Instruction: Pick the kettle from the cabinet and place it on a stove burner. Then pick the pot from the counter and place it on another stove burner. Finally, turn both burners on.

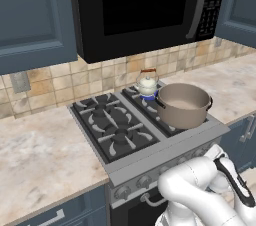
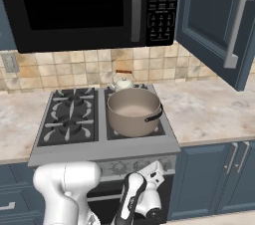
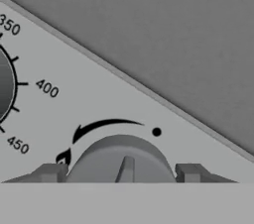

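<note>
In the left base view, the kettle (image 1: 147, 84) is sitting on the back right burner (image 1: 148, 95) of the stove (image 1: 120, 135), with a blue flame showing under it. The pot (image 1: 183, 104) is resting on the front right burner, just in front of the kettle. The two left burners are lying bare. The arm is bending low at the stove's front, its hand reaching toward the knob panel (image 1: 150, 180). The counter (image 1: 40, 155) is running along both sides of the stove.

In the right base view, the pot (image 2: 133, 111) is standing on the front right burner, with the kettle (image 2: 122, 82) behind it, partly hidden. The cabinet (image 2: 219, 25) door is hanging open at the upper right, beside the microwave (image 2: 89, 5). The hand is pointing at the panel below the pot.

In the hand view, the gripper (image 3: 120, 173) is sitting with its fingertips (image 3: 49, 173) apart, one on each side of a round knob (image 3: 121, 161), not clamping it. A dial (image 3: 5, 84) marked 350, 400 and 450 is showing at the left.
</note>
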Robot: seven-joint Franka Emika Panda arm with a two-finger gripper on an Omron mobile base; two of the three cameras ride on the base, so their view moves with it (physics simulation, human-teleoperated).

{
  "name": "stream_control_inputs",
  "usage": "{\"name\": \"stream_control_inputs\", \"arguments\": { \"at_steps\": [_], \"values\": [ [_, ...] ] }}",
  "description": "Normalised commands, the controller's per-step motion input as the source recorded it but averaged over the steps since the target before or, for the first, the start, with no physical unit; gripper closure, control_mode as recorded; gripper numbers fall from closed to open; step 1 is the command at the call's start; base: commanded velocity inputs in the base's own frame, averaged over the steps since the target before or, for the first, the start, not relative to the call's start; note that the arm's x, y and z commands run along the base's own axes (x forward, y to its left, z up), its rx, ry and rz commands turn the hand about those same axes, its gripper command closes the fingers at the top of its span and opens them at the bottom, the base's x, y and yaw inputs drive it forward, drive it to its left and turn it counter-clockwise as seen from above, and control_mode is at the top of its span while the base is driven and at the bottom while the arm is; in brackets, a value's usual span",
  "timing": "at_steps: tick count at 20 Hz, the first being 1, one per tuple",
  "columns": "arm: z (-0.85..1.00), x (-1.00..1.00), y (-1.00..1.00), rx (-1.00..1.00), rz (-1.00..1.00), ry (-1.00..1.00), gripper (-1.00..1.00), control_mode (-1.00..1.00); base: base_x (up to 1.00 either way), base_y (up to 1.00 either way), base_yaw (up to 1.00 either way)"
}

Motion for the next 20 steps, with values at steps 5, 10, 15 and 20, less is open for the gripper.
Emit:
{"name": "stream_control_inputs", "arguments": {
  "at_steps": [5, 10, 15, 20],
  "values": [
    [0.00, -0.14, 0.00, -0.49, 0.00, -0.21, 1.00, -1.00, 0.00, 0.00, 0.00],
    [0.00, -0.10, 0.00, -0.46, 0.00, -0.16, 1.00, -1.00, 0.00, 0.00, 0.00],
    [0.00, -0.06, 0.00, -0.44, 0.00, -0.14, 1.00, -1.00, 0.00, 0.00, 0.00],
    [0.00, -0.13, 0.11, -0.37, 0.00, -0.12, 1.00, -1.00, 0.00, 0.00, 0.00]
  ]
}}
